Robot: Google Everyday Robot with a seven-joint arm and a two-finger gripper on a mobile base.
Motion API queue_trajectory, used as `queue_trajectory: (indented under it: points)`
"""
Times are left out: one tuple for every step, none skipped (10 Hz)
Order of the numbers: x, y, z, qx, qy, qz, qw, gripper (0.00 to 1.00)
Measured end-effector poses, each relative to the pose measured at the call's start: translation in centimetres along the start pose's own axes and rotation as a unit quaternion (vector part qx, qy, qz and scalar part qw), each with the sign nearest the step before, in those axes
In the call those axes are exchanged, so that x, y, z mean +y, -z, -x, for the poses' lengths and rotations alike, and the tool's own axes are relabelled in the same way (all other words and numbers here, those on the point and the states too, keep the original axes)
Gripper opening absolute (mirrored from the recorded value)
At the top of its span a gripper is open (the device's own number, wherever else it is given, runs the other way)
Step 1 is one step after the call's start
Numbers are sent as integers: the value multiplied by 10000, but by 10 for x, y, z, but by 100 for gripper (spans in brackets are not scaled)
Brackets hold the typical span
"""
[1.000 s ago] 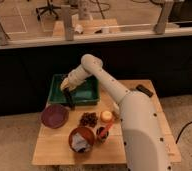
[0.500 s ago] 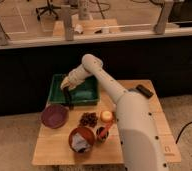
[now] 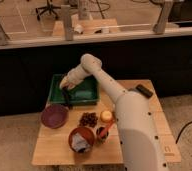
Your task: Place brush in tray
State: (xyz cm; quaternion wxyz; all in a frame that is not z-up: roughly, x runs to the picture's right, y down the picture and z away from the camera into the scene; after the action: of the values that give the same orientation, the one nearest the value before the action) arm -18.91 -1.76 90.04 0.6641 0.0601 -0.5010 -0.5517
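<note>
The dark green tray [image 3: 86, 95] stands at the back left of the wooden table. My gripper [image 3: 65, 86] is over the tray's left part, at the end of the white arm that reaches in from the lower right. It is opening at the brush [image 3: 67, 99], whose thin black handle crosses the tray's front left wall. I cannot make out the bristle head.
A round purple dish [image 3: 54, 116] sits in front of the tray. Near it are a brown-red bowl [image 3: 81, 138] holding pale items, a dark cluster [image 3: 89, 119], an orange-yellow object [image 3: 106, 116] and a small cup [image 3: 103, 133]. A black item [image 3: 143, 91] lies at the table's right.
The gripper has shifted only slightly over the tray's left part. It is now opening to release the brush.
</note>
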Motion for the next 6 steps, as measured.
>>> queue_trajectory:
  points:
    - [0,-1,0,-21,-23,14,10000,60]
    - [-2,-2,0,-46,-31,23,10000,72]
    - [-3,-2,0,-67,-29,32,10000,78]
    - [-5,-3,0,-85,-25,34,10000,80]
    - [-6,-3,-1,-97,-8,25,9999,80]
    - [-7,-3,-1,-106,19,-3,9999,80]
